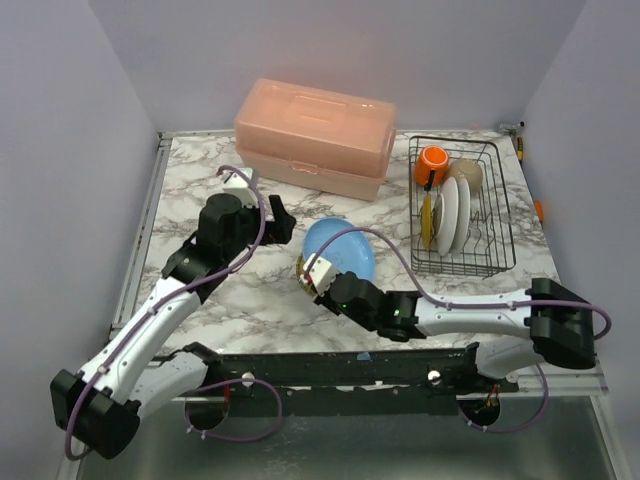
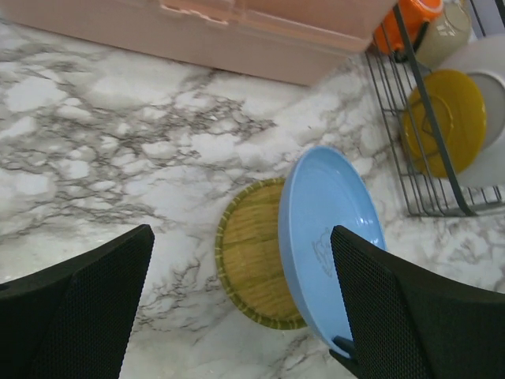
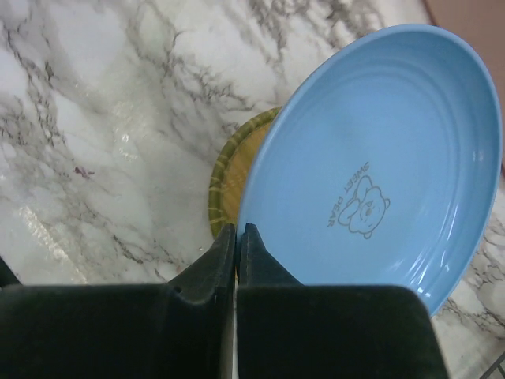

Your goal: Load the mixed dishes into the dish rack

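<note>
My right gripper [image 1: 312, 275] [image 3: 237, 229] is shut on the near rim of a light blue plate [image 1: 340, 248] [image 3: 379, 158]. It holds the plate tilted up off a round woven mat [image 2: 252, 253] [image 3: 229, 174]. My left gripper [image 1: 283, 215] [image 2: 241, 237] is open and empty above the mat, with the blue plate [image 2: 327, 237] near its right finger. The black wire dish rack [image 1: 500, 205] [image 2: 418, 103] at the right holds an orange mug [image 1: 433, 160] [image 2: 406, 20], a cream bowl [image 1: 466, 175], a yellow plate [image 1: 427, 220] [image 2: 442, 118] and white plates [image 1: 452, 215] standing upright.
A big pink lidded box [image 1: 315, 135] [image 2: 237, 24] stands at the back middle of the marble table [image 1: 200, 170]. Grey walls close in the left, back and right sides. The table's raised edge runs along the left side.
</note>
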Robot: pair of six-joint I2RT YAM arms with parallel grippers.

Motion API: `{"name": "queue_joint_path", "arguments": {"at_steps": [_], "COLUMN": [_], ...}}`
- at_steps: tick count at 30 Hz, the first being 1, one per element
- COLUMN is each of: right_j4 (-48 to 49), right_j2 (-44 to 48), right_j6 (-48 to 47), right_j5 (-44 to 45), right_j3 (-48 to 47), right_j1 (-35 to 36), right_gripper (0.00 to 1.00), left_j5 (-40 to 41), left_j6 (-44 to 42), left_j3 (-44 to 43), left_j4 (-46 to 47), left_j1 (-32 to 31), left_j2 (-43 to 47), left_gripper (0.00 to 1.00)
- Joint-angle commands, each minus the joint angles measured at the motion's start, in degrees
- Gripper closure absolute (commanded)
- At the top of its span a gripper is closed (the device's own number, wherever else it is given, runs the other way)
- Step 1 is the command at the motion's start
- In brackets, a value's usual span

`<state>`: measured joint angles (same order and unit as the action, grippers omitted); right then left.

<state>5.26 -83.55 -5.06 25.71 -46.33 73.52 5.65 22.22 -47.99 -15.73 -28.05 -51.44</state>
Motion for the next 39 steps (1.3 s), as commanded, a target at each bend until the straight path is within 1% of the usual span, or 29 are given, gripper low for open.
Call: {"name": "queue_joint_path", "arguments": {"at_steps": [1,4,7,9,12,16,17,19,20,22,24,26,27,28,30,32,34,37,39], "right_j4": [11.9,13.0,13.2,13.1,13.5,10.9,9.4,5.4,4.4,3.8,3.5,2.8,2.0,1.3,-1.8,-7.2,-12.0,-14.8,-14.7], "right_j2": [6.7,9.5,10.7,10.8,10.7,8.8,7.7,5.1,3.8,1.6,-0.3,-2.5,-4.1,-5.6,-9.6,-13.7,-17.2,-19.2,-19.0], "right_j6": [-1.3,-2.1,-2.7,-2.4,-1.7,-0.6,0.0,0.5,0.4,0.5,0.7,0.5,-0.5,-1.2,-2.9,-3.9,-3.4,-1.4,-0.4], "right_j5": [-0.3,0.7,-0.5,-0.1,0.2,-1.6,-1.0,0.3,0.7,2.3,5.1,11.1,14.4,18.5,27.7,34.0,38.6,40.5,38.2], "right_j3": [5.3,6.8,6.9,6.5,5.9,3.5,2.0,-0.7,-1.6,-2.7,-3.9,-5.6,-6.6,-8.0,-11.3,-14.8,-17.8,-19.6,-19.4], "right_j1": [-1.6,-1.7,-1.7,-1.7,-1.7,-1.7,-1.7,-1.7,-1.5,-1.1,-0.4,1.1,2.1,3.0,4.8,6.5,7.3,7.3,7.3], "right_gripper": [1.00,1.00,1.00,1.00,1.00,1.00,0.95,0.82,0.78,0.71,0.60,0.42,0.29,0.24,0.21,0.20,0.20,0.19,0.18], "left_j5": [-19.6,-25.8,-31.1,-35.3,-37.4,-33.7,-33.3,-33.1,-33.2,-33.5,-33.7,-33.9,-33.9,-34.0,-33.9,-34.0,-34.4,-35.1,-35.3], "left_j6": [-1.1,-0.3,0.2,0.5,0.9,0.9,0.9,0.8,0.8,0.8,1.0,1.3,1.4,1.4,1.6,2.1,2.6,3.2,3.4], "left_j3": [-4.8,-6.5,-7.3,-7.9,-9.2,-9.7,-9.7,-9.5,-9.4,-9.4,-9.4,-9.3,-9.3,-9.3,-9.4,-9.5,-9.4,-9.4,-9.3], "left_j4": [-2.6,-3.9,-4.3,-4.3,-5.8,-7.6,-7.6,-7.3,-7.2,-7.1,-7.3,-7.2,-7.3,-7.4,-7.6,-8.0,-8.0,-7.9,-7.9], "left_j1": [0.3,0.3,0.3,0.2,0.2,0.3,0.3,0.6,0.8,1.3,1.8,2.2,2.4,2.5,2.8,3.3,3.8,4.4,4.5], "left_j2": [-7.7,-12.5,-16.0,-18.3,-21.4,-21.8,-21.5,-21.1,-20.9,-20.7,-20.7,-20.7,-20.7,-20.6,-20.9,-21.1,-21.5,-21.9,-22.1], "left_gripper": [0.07,0.08,0.08,0.11,0.21,0.43,0.47,0.60,0.70,0.83,0.90,0.96,1.00,1.00,1.00,1.00,1.00,1.00,1.00]}}
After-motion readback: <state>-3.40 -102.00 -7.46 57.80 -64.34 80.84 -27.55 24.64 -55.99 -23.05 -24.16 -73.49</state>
